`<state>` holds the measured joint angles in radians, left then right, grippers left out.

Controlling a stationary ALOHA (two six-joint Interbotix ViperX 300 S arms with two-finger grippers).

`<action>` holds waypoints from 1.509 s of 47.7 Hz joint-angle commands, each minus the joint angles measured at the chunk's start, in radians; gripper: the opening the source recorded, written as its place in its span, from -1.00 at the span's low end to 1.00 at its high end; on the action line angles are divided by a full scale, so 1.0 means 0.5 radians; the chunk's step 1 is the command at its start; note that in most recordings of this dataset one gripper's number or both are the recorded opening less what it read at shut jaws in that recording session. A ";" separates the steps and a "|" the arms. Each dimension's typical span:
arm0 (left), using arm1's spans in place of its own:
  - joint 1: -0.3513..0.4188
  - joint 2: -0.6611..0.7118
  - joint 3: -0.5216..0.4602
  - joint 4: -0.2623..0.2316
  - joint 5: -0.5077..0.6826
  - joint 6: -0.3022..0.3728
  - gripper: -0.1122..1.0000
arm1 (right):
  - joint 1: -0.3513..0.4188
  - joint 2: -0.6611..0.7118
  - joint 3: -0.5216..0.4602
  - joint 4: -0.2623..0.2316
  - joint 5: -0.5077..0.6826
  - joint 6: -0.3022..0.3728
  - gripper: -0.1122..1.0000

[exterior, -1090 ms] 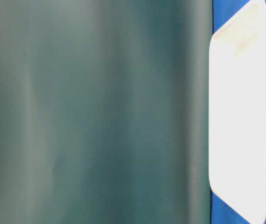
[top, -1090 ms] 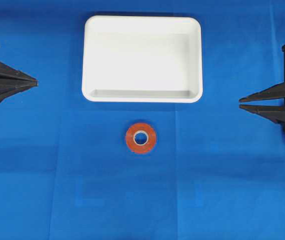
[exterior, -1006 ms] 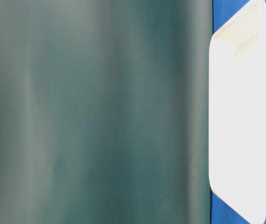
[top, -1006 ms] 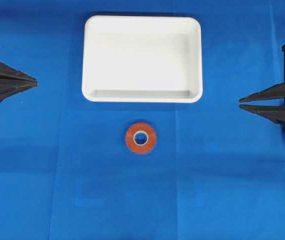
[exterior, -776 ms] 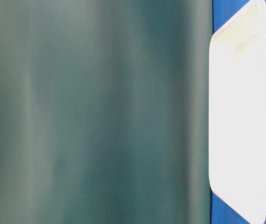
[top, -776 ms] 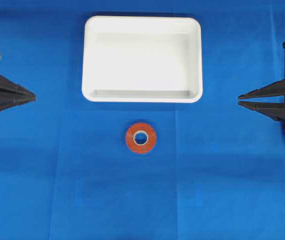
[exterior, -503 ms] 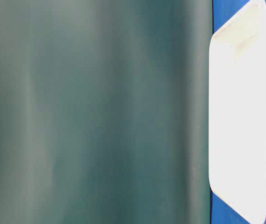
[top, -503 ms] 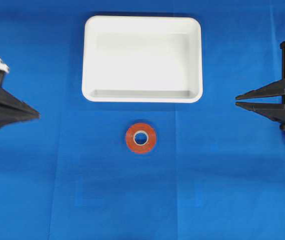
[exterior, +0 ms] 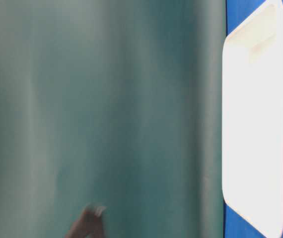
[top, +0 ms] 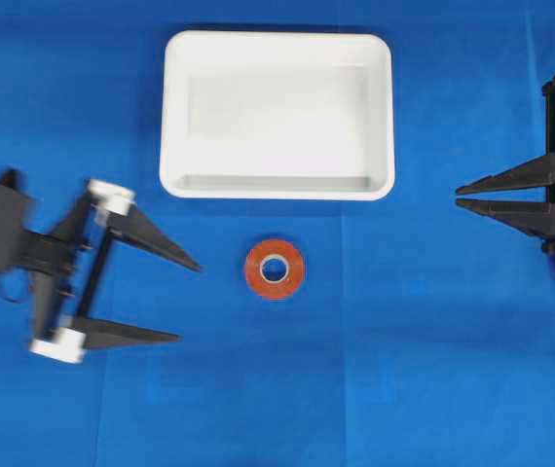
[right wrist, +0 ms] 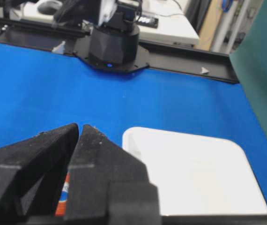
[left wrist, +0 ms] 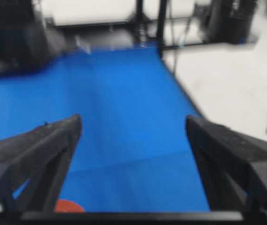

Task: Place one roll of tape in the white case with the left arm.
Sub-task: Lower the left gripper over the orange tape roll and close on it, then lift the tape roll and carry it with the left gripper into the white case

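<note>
I start with the roll of tape (top: 275, 269). It lies flat on the blue cloth (top: 433, 370), just below the white case (top: 170, 117), with a little strip of cloth between them. It is a small orange-red ring with a pale middle and a round hole. I think it is light and stiff, so it should not squash when I pinch it. Its flat top looks smooth, so it might slide on the cloth if I bump it. I would take it across the ring, one finger on each outer side. One finger in the hole and one outside could work too.

The white case looks like hard, shiny plastic. It is a big, shallow box shape with round corners and a raised rim. Nothing is inside it.

My left gripper (top: 188, 302) is to the left of the tape, well apart from it, with nothing in it. Its two pointed black fingers are spread wide and point toward the tape. In the left wrist view only a bit of orange (left wrist: 68, 206) peeks in at the bottom.

My right gripper (top: 458, 196) is far to the right of the tape. Its fingers are pressed close together and hold nothing.
</note>
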<state>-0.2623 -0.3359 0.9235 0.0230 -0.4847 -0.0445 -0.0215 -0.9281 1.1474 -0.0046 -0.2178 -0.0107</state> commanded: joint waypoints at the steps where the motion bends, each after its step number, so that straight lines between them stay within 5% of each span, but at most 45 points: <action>1: -0.006 0.126 -0.172 0.006 0.135 0.003 0.79 | -0.003 0.015 -0.034 0.003 -0.006 0.003 -1.00; 21: 0.092 0.764 -0.773 0.009 1.058 -0.117 0.78 | -0.003 0.040 -0.028 0.000 0.018 0.003 -1.00; 62: 0.215 1.252 -0.969 0.009 1.322 -0.120 0.81 | 0.000 0.110 -0.015 0.000 0.071 0.012 -1.00; 67: 0.215 1.255 -1.000 0.009 1.402 -0.120 0.71 | 0.000 0.114 -0.015 0.000 0.071 0.012 -1.00; 72: 0.212 1.255 -1.055 0.009 1.500 -0.117 0.26 | 0.000 0.114 -0.015 0.000 0.071 0.009 -1.00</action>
<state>-0.1565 0.3083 0.4280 0.0245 0.2378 -0.1028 -0.0215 -0.8744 1.1505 -0.0046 -0.1749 -0.0077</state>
